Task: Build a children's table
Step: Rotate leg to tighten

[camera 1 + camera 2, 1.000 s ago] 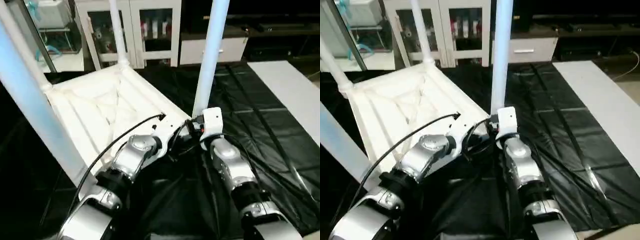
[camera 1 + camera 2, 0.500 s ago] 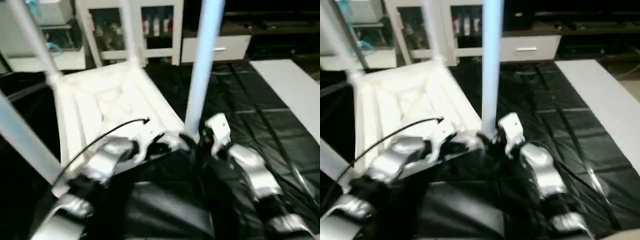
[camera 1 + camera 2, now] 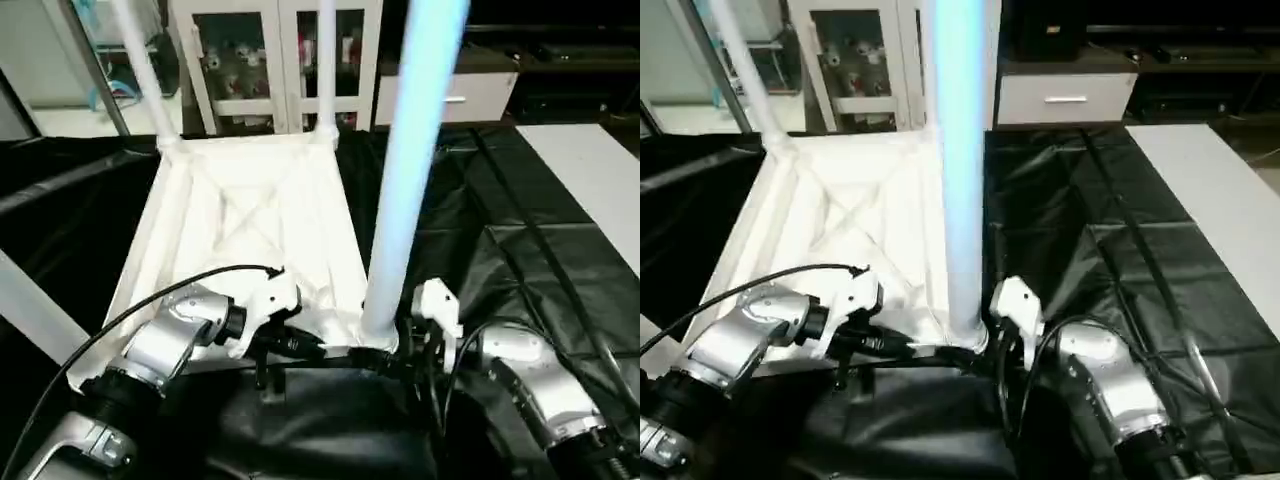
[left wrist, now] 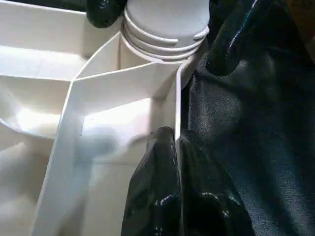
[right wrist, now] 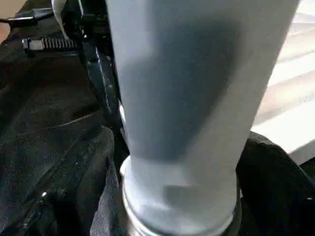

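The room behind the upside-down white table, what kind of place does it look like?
Probably a home living room: a white glass-door cabinet holding small items, a white drawer unit, and a large work table draped in black sheeting under the children's table.

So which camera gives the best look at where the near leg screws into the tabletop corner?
The left wrist view: the near leg's ribbed base sits in the tabletop's corner socket, seen close up. The right wrist view shows the leg's lower shaft, blurred. The eye views show more of the leg, its base partly behind the grippers.
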